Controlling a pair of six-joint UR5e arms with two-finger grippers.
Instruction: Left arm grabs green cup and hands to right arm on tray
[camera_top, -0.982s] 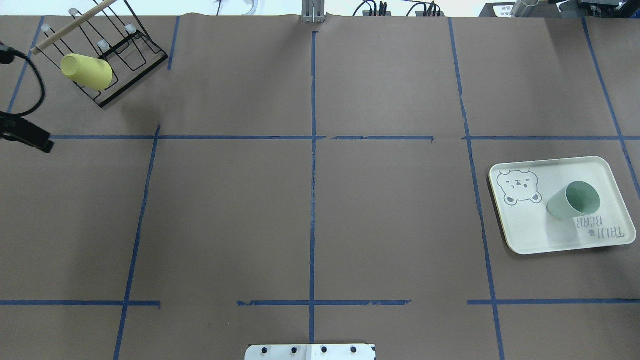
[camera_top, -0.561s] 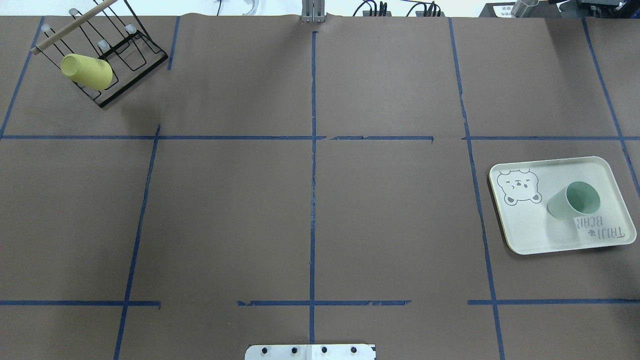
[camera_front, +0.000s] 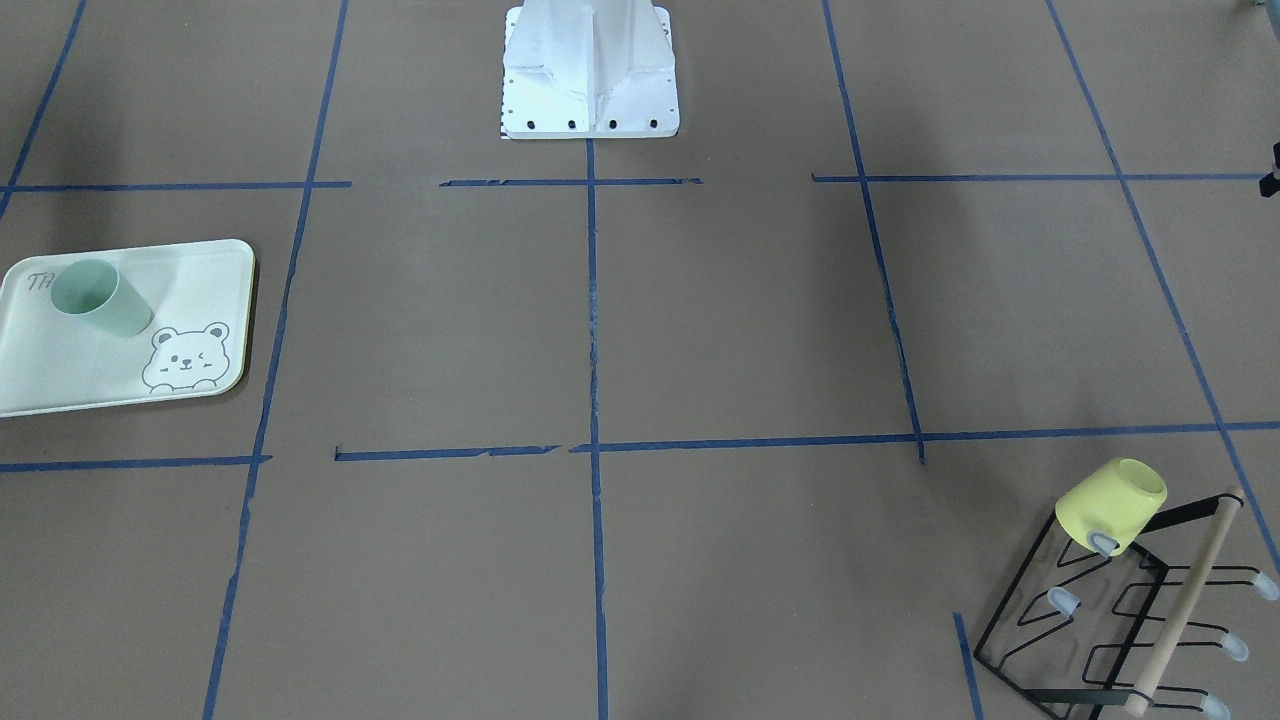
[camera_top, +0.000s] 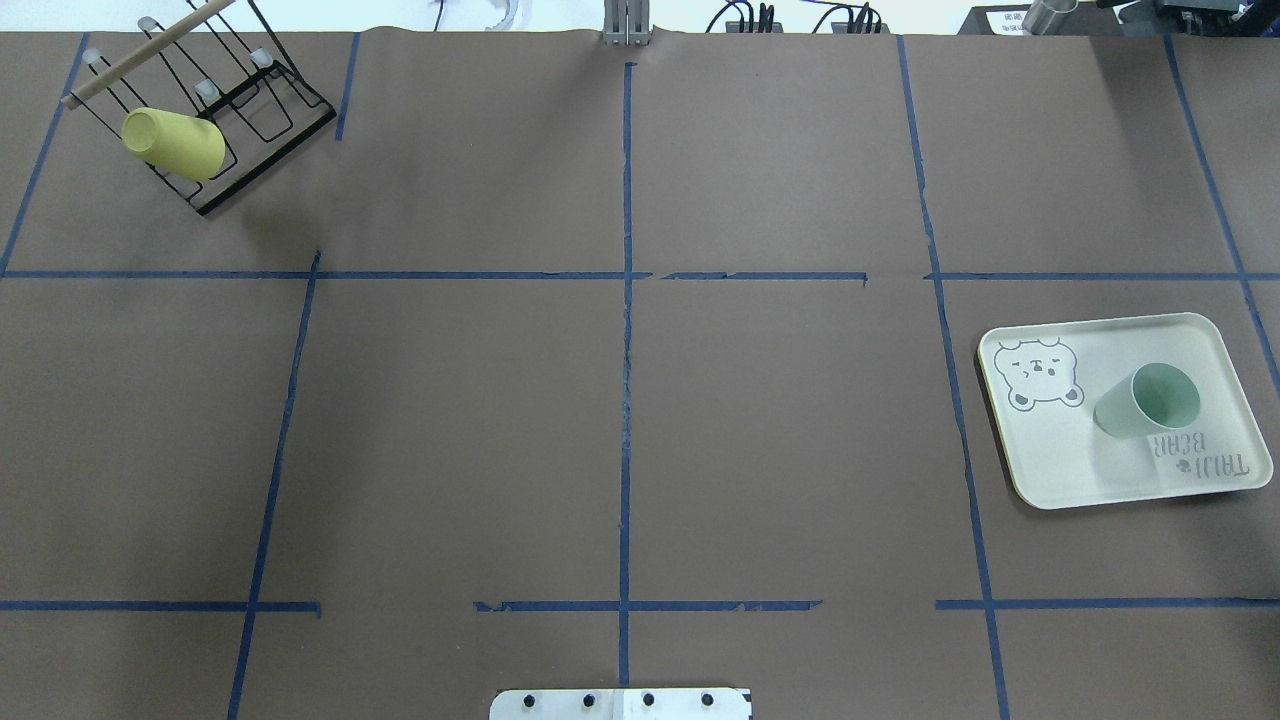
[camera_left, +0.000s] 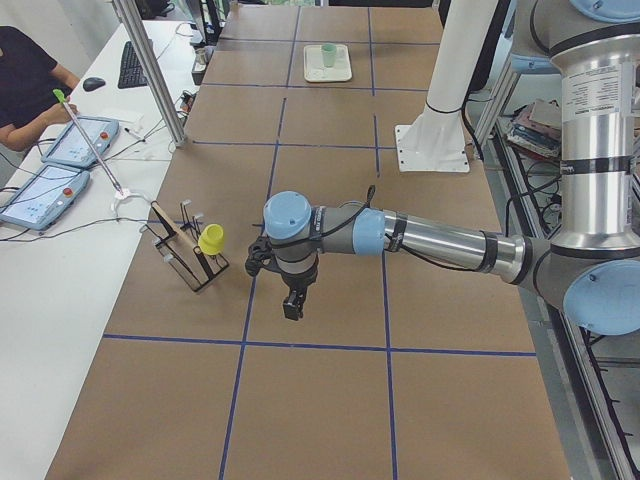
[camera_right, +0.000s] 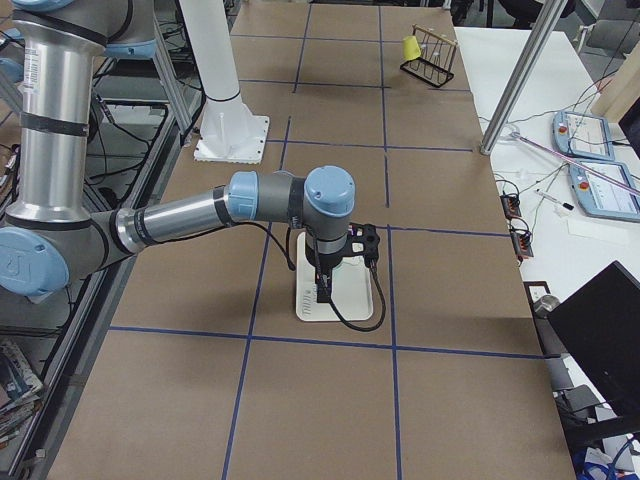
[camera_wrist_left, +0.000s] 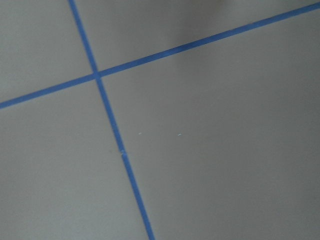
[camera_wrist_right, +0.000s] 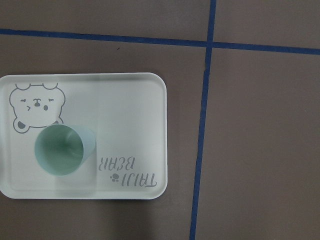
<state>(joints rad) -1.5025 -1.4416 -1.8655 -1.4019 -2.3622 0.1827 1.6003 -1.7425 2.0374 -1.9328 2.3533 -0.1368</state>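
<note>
The green cup stands upright, mouth up, on the tray at the table's right side; the cup and tray also show from above in the right wrist view, and both show in the front view, cup on tray. My right gripper hangs above the tray, apart from the cup; it shows only in the exterior right view, so I cannot tell whether it is open or shut. My left gripper hangs over bare table near the rack; I cannot tell its state either.
A yellow cup hangs mouth-down on a black wire rack with a wooden bar at the far left corner. Blue tape lines cross the brown table. The robot's white base stands at the near edge.
The dark part of my left arm at the overhead view's left edge has moved out of that view. The green cup and tray have not moved.
</note>
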